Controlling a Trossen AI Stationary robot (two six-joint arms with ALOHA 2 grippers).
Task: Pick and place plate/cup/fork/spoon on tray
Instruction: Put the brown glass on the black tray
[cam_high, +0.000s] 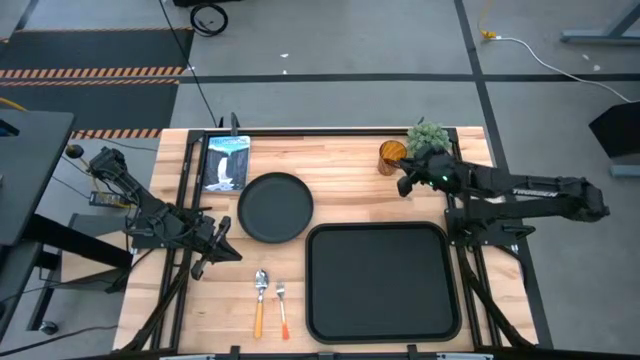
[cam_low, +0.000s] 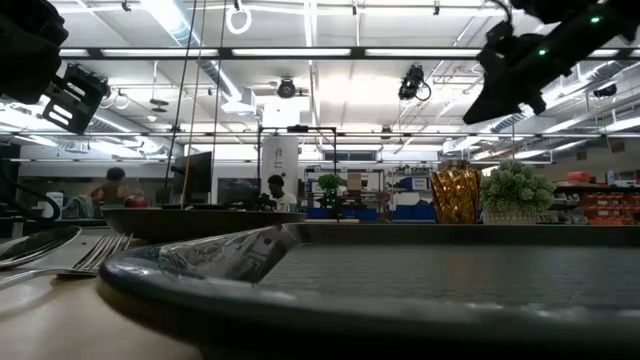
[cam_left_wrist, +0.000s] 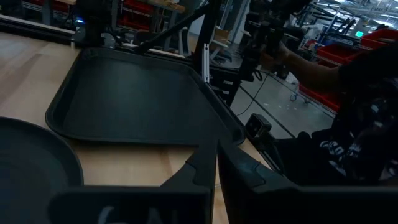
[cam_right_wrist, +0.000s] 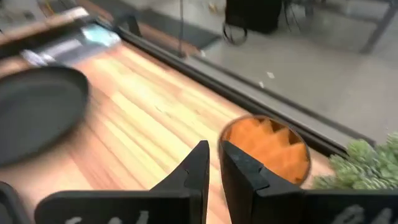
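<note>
The amber cup stands on the table at the far right, next to a small green plant; it also shows in the right wrist view and the low view. My right gripper is shut, raised above the table just near of the cup. The round black plate lies mid-table. The black tray lies at the near right, with nothing in it. The spoon and fork lie side by side left of the tray. My left gripper is shut and raised at the left, beside the plate.
A printed card lies at the far left behind the plate. Dark frame rails run along the table's left, right and far edges. Bare wood lies between the plate and the cup. People show in the room beyond the table.
</note>
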